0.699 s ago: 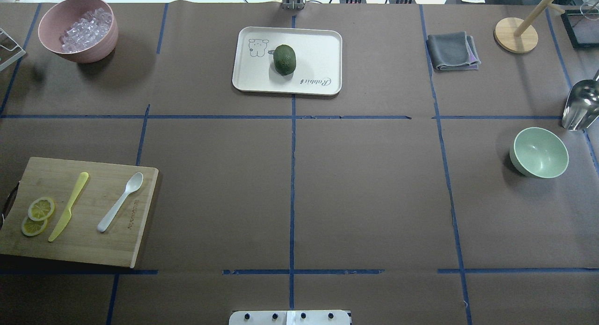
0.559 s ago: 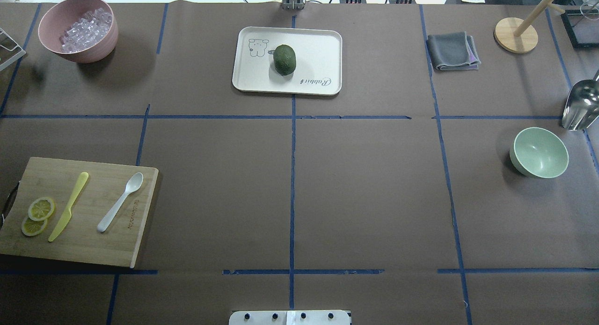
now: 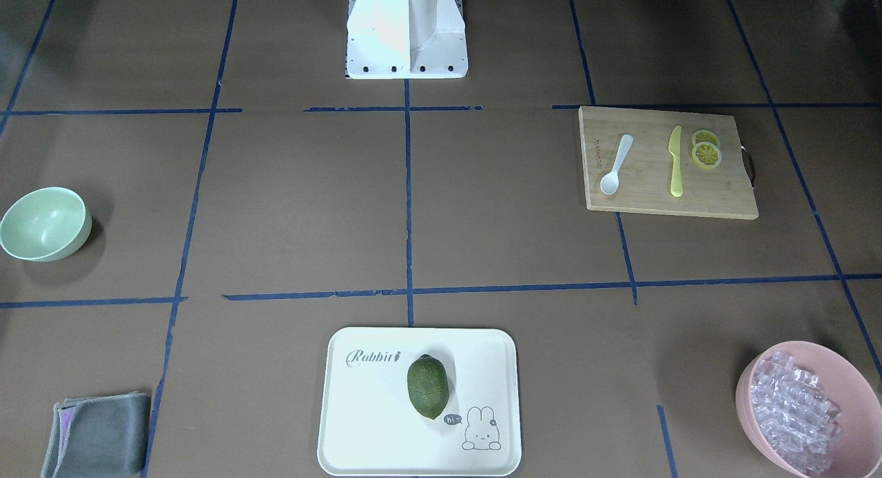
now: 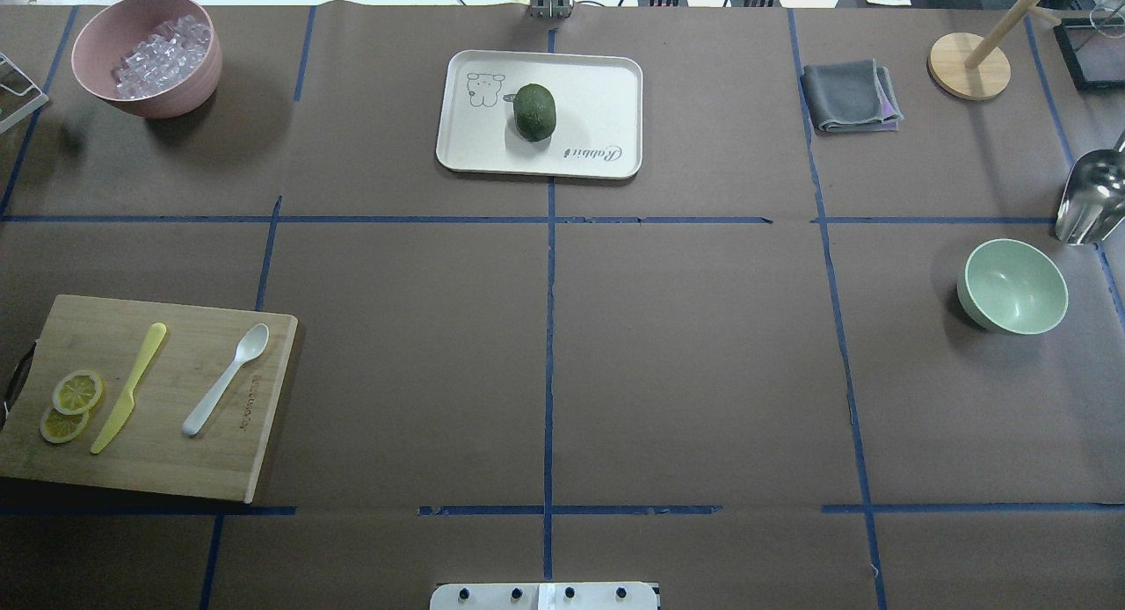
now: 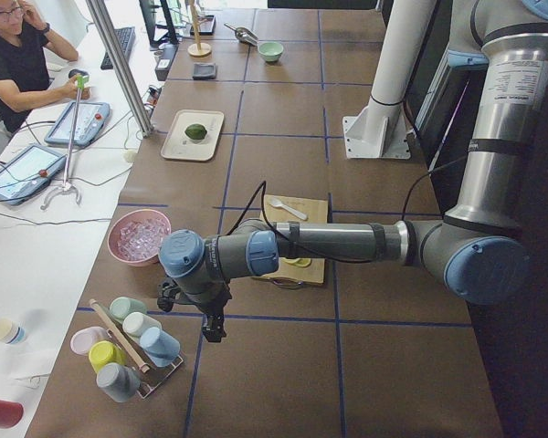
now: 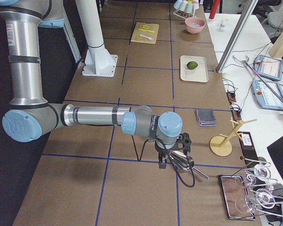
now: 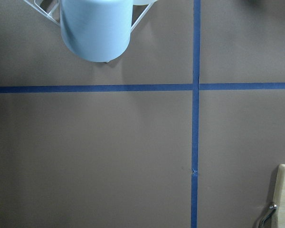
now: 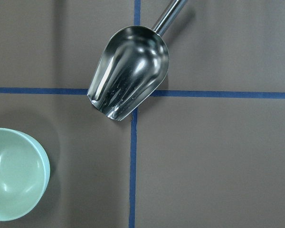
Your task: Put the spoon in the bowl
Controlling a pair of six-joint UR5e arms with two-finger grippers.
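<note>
The white spoon [image 4: 227, 377] lies on a bamboo cutting board [image 4: 176, 469] at the near left, head pointing away; it also shows in the front-facing view [image 3: 615, 164]. The empty mint-green bowl [image 4: 1012, 286] stands at the far right, also in the right wrist view [image 8: 12, 175]. My left gripper [image 5: 210, 328] shows only in the exterior left view, hanging beyond the board near a cup rack. My right gripper [image 6: 164, 164] shows only in the exterior right view, above a metal scoop. Both are open.
A yellow-green knife [image 4: 130, 388] and lemon slices [image 4: 70, 403] share the board. A pink bowl of ice-like pieces [image 4: 176, 91] is back left. A white tray [image 4: 598, 91] with a green fruit [image 4: 534, 112], a grey cloth [image 4: 851, 96] and the scoop [image 4: 1090, 201] are also there.
</note>
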